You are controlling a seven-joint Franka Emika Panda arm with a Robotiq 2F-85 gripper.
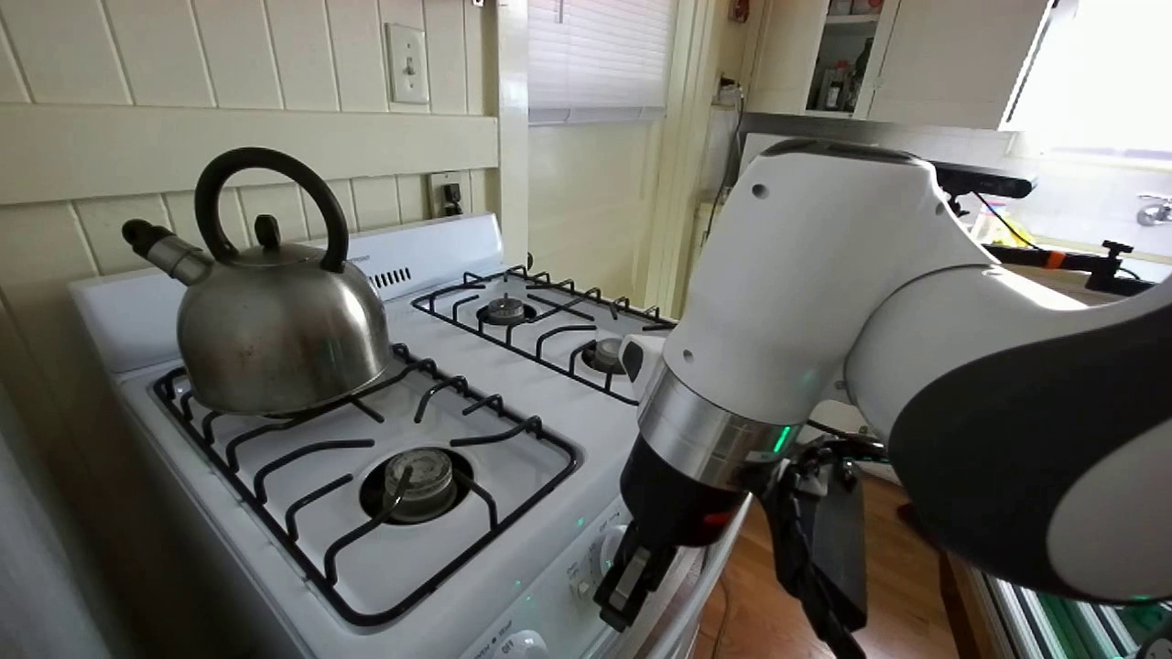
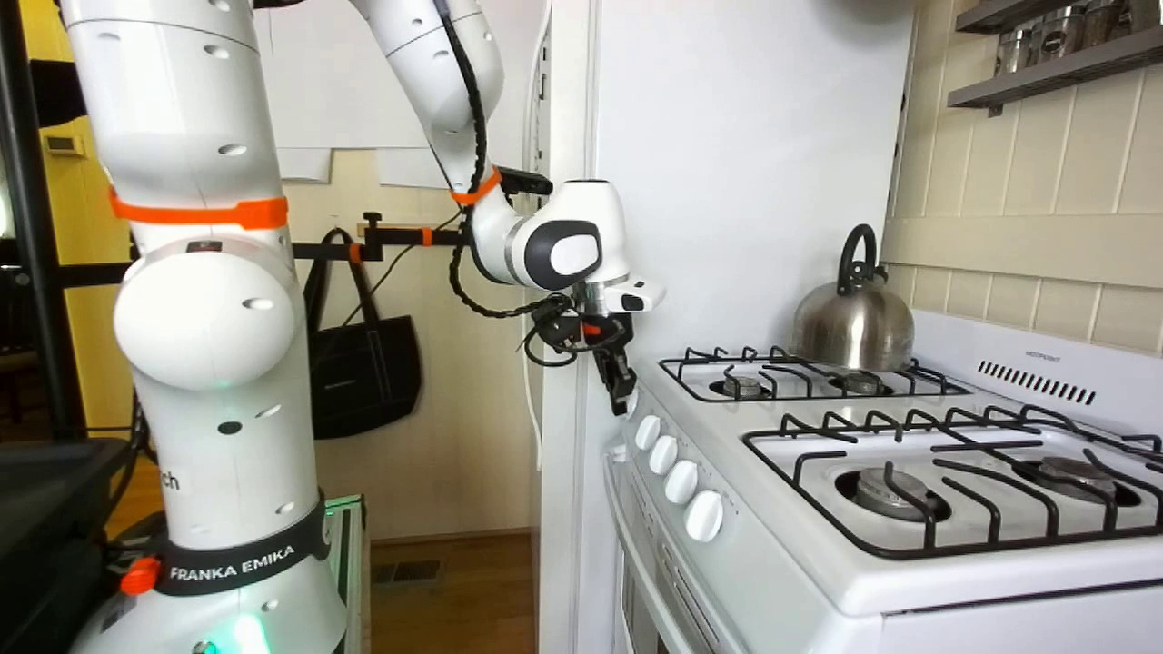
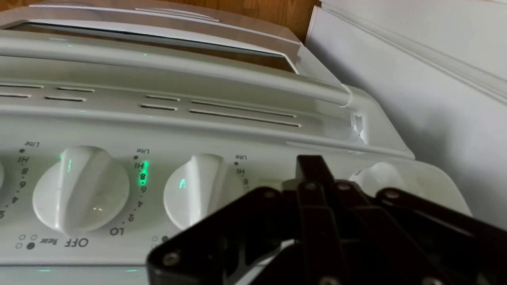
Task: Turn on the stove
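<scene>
Wrist view: gripper (image 3: 313, 170) near the row of knobs (image 3: 202, 186), fingers brought together, nothing held that I can see. Step in hand looks like the approach; no knob gripped, contact can't be judged. Next move, my guess: line up on one knob, part the fingers to straddle its ridge, then push and twist. Stove (image 2: 790, 563) stands with its back to the panelled wall (image 1: 302, 46), gripper at its front edge in both exterior views. White enamel, black wire grates (image 1: 366, 620), burners (image 1: 417, 483) with no flame visible, kettle (image 2: 854, 327) upright over a rear one. Knob markings read upside down in the wrist view; settings unclear.
</scene>
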